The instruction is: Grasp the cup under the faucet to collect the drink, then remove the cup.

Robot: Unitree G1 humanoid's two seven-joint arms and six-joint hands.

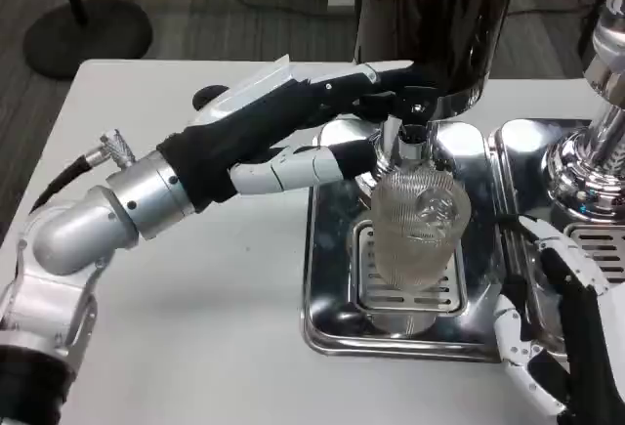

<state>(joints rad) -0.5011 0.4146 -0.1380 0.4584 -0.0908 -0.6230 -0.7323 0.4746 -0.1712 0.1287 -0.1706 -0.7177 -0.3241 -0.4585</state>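
A clear, ribbed cup (418,230) stands upright on the slotted grate of a shiny metal drip tray (327,318), directly beneath the faucet (410,127) of a dark drink dispenser (439,15). The left hand (322,117) reaches to the faucet with fingers extended around its lever; whether they grip is unclear, while the right hand (552,332) rests right of the cup, fingers spread, holding nothing. The tray sits on a white table (195,308), with grey carpet behind the dispenser.
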